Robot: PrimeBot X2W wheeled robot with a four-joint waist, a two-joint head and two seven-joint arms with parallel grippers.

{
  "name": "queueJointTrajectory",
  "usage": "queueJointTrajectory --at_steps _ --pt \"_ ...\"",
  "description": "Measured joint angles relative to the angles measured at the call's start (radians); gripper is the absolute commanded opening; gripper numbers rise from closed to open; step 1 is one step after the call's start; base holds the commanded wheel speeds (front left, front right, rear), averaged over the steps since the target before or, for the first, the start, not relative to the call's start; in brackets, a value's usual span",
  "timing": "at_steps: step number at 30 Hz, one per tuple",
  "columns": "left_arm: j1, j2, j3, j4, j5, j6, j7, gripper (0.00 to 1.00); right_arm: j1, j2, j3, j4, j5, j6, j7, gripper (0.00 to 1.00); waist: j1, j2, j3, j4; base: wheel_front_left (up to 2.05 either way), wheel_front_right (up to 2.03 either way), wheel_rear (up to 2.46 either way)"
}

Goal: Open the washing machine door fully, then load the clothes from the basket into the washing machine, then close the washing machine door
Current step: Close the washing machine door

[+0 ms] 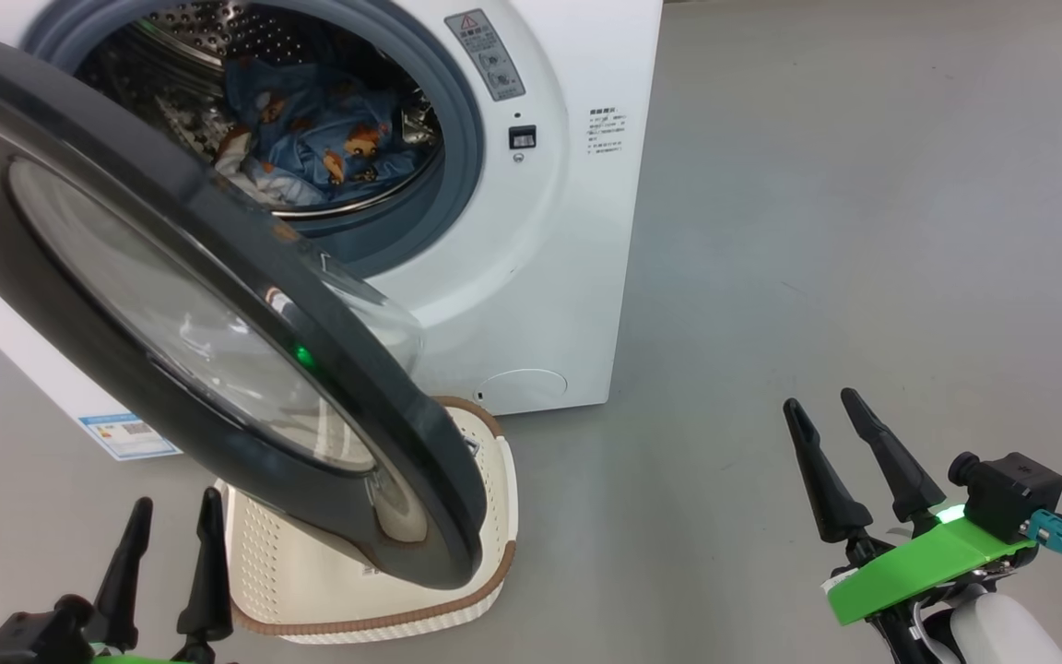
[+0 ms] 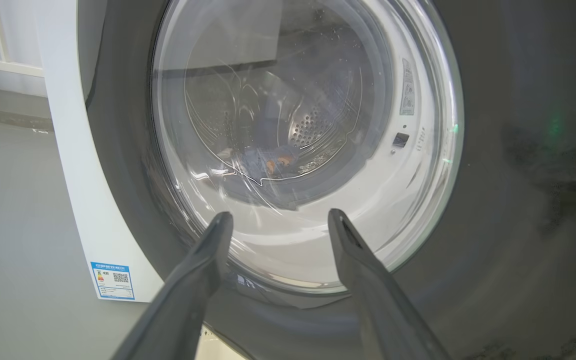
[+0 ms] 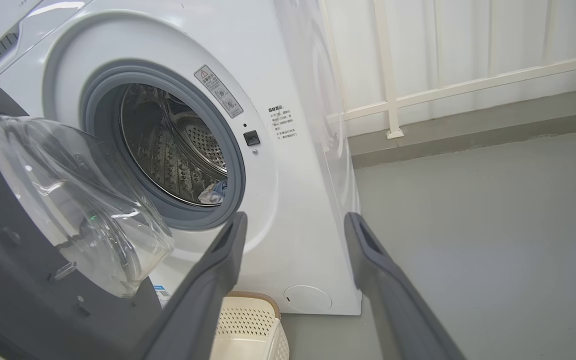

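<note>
The white washing machine (image 1: pixel 531 267) stands ahead, its glossy black door (image 1: pixel 218 369) swung partway out over the basket (image 1: pixel 485 553). Blue printed clothes (image 1: pixel 319 129) lie inside the steel drum. In the right wrist view a bit of cloth (image 3: pixel 213 192) shows at the drum's lip behind the door's glass bowl (image 3: pixel 68 200). My left gripper (image 1: pixel 171 521) is open at the lower left, just in front of the door's outer face (image 2: pixel 518 175). My right gripper (image 1: pixel 821 410) is open at the lower right, apart from everything, over bare floor.
Grey floor (image 1: pixel 863 231) stretches right of the machine. A white railing (image 3: pixel 468 85) and wall run behind it. A blue energy label (image 2: pixel 113 280) sits low on the machine's front. The basket (image 3: pixel 250 330) is on the floor under the door.
</note>
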Motion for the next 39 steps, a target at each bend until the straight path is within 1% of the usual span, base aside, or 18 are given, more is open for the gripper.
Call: queueJointTrajectory --at_steps 4,10,39 --pt "0.0 -0.016 0.018 0.004 0.035 -0.015 0.0 1.0 0.0 -0.001 0.0 0.0 0.0 0.0 0.0 1.0 0.0 0.0 -0.002 0.004 0.0 0.0 0.0" --pt "0.0 -0.037 0.036 0.007 0.052 -0.022 0.0 1.0 0.002 -0.002 0.0 0.0 0.0 0.0 0.0 1.0 0.0 0.0 -0.01 0.007 0.0 0.0 0.0" --pt "0.0 -0.037 0.03 -0.002 0.058 -0.023 0.0 1.0 0.017 -0.005 -0.007 -0.005 -0.001 0.0 0.0 1.0 0.0 0.0 0.003 0.017 0.0 0.0 0.0"
